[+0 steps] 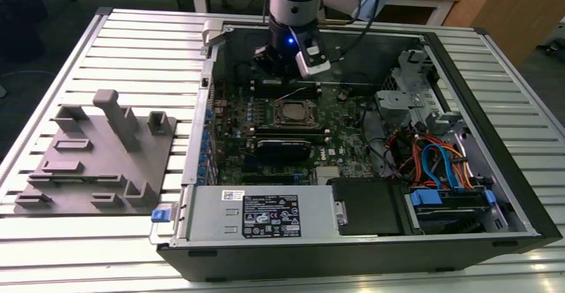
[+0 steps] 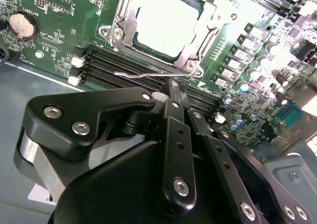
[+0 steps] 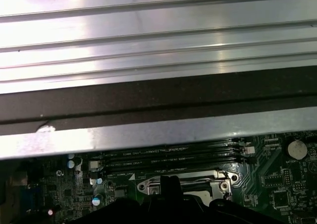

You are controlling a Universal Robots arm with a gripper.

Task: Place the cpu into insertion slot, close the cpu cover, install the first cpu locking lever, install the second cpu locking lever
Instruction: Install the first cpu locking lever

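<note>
we see the cpu [image 2: 166,21] seated in the insertion slot [image 2: 190,65] with the cpu cover [image 2: 125,8] lying over its edges to hold it flat. a thin locking lever [image 2: 141,76] juts free along the slot's side, not yet latched. the gripper [image 2: 172,87], fingers drawn together on nothing we can make out, hangs with its tips just beside that lever, the cpu slightly beyond

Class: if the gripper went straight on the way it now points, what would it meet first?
Probably the thin wire locking lever just ahead of the gripper, lying over the black memory slots. Depth is unclear, so it may already touch.
</note>
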